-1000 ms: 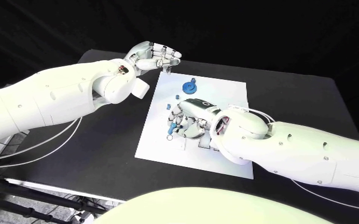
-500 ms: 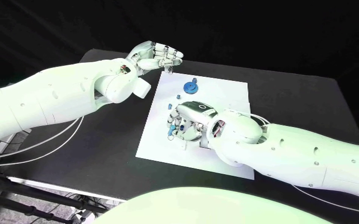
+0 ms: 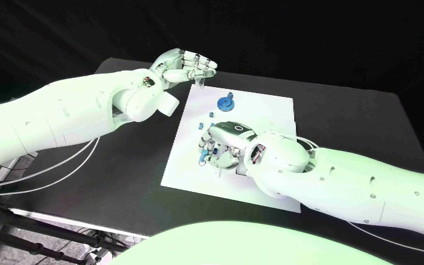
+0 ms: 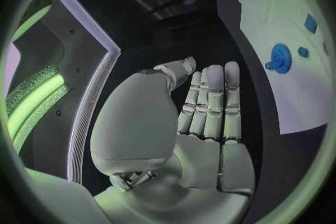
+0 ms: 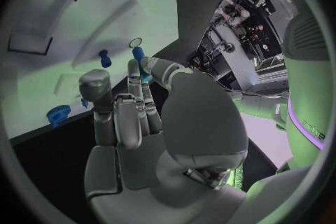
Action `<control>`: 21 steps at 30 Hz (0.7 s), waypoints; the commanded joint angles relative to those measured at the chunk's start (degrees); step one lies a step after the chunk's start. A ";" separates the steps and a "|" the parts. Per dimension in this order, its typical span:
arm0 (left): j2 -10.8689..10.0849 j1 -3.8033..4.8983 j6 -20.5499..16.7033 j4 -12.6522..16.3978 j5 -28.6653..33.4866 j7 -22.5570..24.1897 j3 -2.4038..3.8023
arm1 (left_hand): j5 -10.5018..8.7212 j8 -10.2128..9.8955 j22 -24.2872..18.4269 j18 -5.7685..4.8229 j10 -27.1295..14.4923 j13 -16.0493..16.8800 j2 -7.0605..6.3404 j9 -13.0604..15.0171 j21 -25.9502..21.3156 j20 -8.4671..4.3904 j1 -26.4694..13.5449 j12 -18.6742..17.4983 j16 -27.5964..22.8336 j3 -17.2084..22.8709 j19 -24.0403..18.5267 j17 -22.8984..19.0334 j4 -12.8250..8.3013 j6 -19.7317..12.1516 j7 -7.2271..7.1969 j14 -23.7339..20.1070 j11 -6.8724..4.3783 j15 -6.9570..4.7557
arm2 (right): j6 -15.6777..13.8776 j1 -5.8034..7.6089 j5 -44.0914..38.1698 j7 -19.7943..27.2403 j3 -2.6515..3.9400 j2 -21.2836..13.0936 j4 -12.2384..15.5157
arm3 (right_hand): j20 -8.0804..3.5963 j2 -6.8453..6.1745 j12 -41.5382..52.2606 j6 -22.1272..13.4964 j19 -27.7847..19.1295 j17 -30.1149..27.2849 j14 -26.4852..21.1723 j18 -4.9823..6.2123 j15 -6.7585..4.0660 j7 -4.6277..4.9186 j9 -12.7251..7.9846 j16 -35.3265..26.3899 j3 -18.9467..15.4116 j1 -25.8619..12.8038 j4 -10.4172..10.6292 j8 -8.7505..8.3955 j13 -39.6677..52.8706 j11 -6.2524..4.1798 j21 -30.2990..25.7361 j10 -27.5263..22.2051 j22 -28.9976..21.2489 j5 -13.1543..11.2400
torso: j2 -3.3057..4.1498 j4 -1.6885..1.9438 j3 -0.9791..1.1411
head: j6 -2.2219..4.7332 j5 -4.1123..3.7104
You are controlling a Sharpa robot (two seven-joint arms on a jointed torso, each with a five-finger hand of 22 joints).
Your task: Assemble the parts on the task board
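The white task board [image 3: 265, 108] lies in the middle of the black table. My right hand [image 3: 225, 143] hovers low over its near-left part and pinches a small blue peg [image 5: 139, 57] between thumb and a finger. A blue gear [image 3: 224, 102] sits on the far part of the board, also seen as the blue gear [image 5: 59, 114] and the blue gear [image 4: 280, 58]. A small blue piece [image 3: 212, 115] lies near it. My left hand [image 3: 185, 66] hangs above the board's far-left corner, fingers together with the thumb against them, holding nothing.
More small blue parts [image 3: 203, 153] sit on the board beside my right hand's fingers. Black corner lines are marked on the board. Bare black table [image 3: 124, 173] stretches left of the board, under my left arm.
My right hand has sunk slightly, still low over the board. The left hand has stayed put.
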 commanded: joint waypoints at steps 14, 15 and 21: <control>0.03 0.03 0.88 0.21 -0.05 0.18 0.04 | -0.07 0.19 -0.06 0.78 -0.46 0.02 0.18 -0.06 -0.21 0.37 -0.20 0.11 -0.22 -0.41 0.01 -0.04 0.02 -0.27 0.11 -0.31 -0.06 -0.11 | 1.63 -0.69 -0.95 0.00 -0.11 0.43 -0.55 | 0.16 0.19 -0.30 0.34 0.14 0.05 2.31 -0.83 -0.13 0.04 2.15 0.27 0.00 -0.15 -0.45 0.15 0.04 0.10 -0.11 -0.18 0.05 0.12 | 0.06 0.07 -0.05 | 0.00 0.08; 0.02 0.04 0.88 0.22 -0.06 0.18 0.04 | -0.07 0.19 -0.06 0.78 -0.46 0.02 0.18 -0.06 -0.21 0.37 -0.20 0.11 -0.22 -0.41 0.01 -0.04 0.02 -0.27 0.11 -0.31 -0.06 -0.11 | 1.65 -0.72 -0.95 0.00 -0.11 0.46 -0.57 | 0.16 0.19 -0.30 0.34 0.14 0.05 2.31 -0.83 -0.13 0.04 2.15 0.27 0.00 -0.15 -0.45 0.15 0.04 0.10 -0.11 -0.18 0.05 0.12 | 0.05 0.03 -0.06 | 0.00 0.11; 0.02 0.04 0.89 0.27 -0.11 0.16 0.04 | -0.07 0.19 -0.06 0.78 -0.46 0.02 0.18 -0.06 -0.21 0.37 -0.20 0.11 -0.22 -0.41 0.01 -0.04 0.02 -0.27 0.11 -0.31 -0.06 -0.11 | 1.53 -0.88 -1.00 0.00 -0.13 0.70 -0.95 | 0.18 0.19 -0.37 0.30 0.12 0.03 2.31 -0.82 -0.10 0.07 2.22 0.27 0.01 -0.23 -0.47 0.18 0.08 0.13 -0.17 -0.13 0.04 0.16 | 0.01 0.01 -0.06 | 0.00 0.11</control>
